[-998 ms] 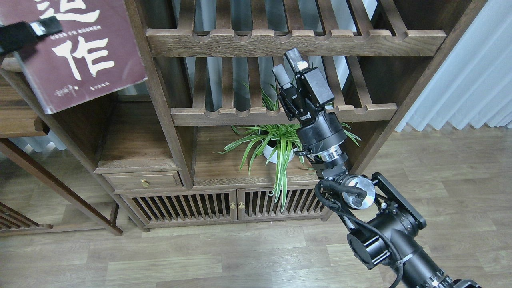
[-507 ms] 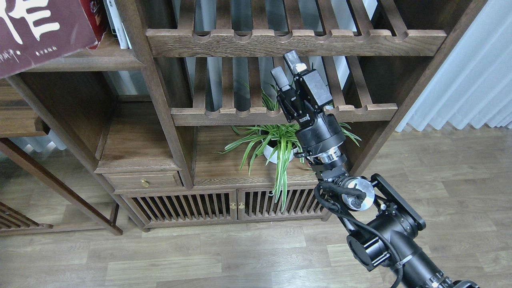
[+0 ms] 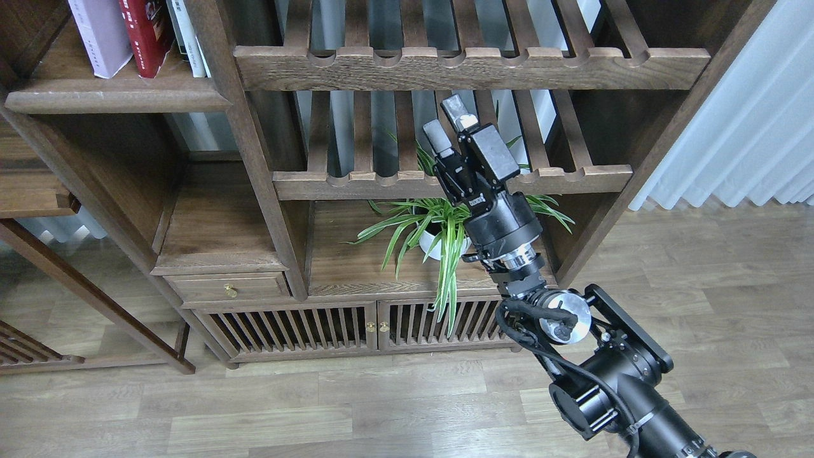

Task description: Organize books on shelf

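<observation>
Two of the books stand upright on the shelf (image 3: 114,98) at the top left: a pale lavender one (image 3: 98,35) and a red one (image 3: 147,35) to its right. The maroon book is out of view. My right gripper (image 3: 446,121) is open and empty, raised in front of the slatted racks, well to the right of the shelf. My left gripper is out of view.
Thin white-spined books (image 3: 187,38) lean beside the red one. Slatted racks (image 3: 470,63) fill the middle of the bookcase. A potted green plant (image 3: 439,232) sits behind my right arm. A drawer (image 3: 226,289) and slatted cabinet doors (image 3: 362,327) lie below.
The maroon book and my left gripper rose out of the top left corner, uncovering the shelf and its standing books. My right gripper drifted slightly left and down.
</observation>
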